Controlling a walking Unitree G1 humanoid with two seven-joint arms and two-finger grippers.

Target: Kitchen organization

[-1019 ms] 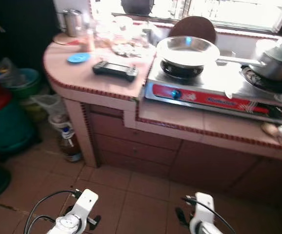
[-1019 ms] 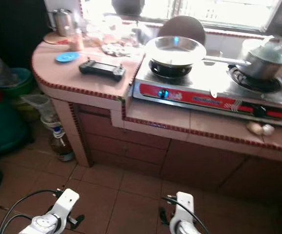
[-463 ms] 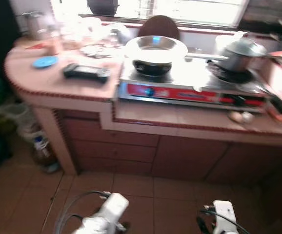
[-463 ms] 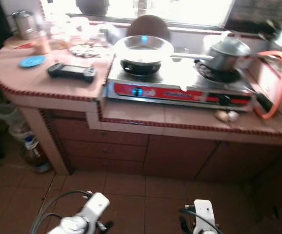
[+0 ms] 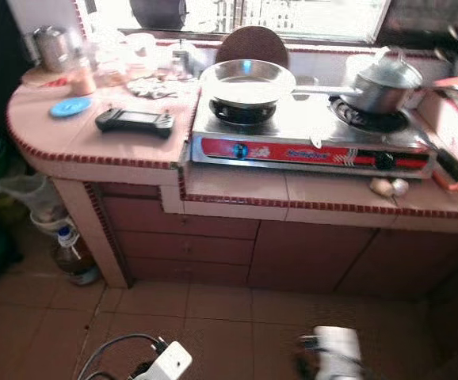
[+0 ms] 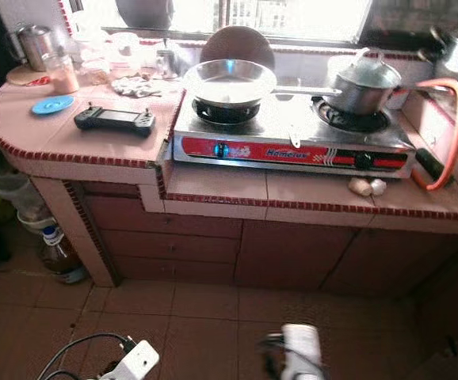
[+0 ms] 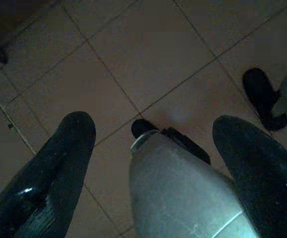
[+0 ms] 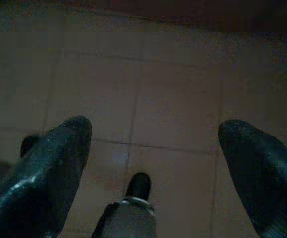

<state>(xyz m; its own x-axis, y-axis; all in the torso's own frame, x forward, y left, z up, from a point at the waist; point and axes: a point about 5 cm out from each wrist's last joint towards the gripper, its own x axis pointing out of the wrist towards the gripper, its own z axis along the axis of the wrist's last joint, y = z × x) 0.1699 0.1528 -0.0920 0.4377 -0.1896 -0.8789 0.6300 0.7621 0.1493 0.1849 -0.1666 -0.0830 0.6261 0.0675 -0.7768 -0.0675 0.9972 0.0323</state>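
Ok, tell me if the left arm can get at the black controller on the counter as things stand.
Probably not yet. The left gripper hangs open, low over the floor tiles, while the black controller lies up on the counter. Nothing blocks it; the arm would need raising, perhaps a step closer.

I'm looking at a home kitchen. A pink tiled counter (image 6: 237, 194) with a dark red beaded edge runs across at 12 o'clock, a bright window (image 6: 292, 16) behind it. On it sits a two-burner gas stove (image 6: 292, 138) with a red front, a steel pan (image 6: 229, 79) on one burner, a lidded pot (image 6: 364, 83) on the other, and an orange gas hose (image 6: 451, 127) looping at 2 o'clock. Jars and a kettle (image 6: 35, 43) crowd 10 o'clock. A bottle (image 6: 59, 253) stands on the tiled floor (image 6: 205, 317) below.
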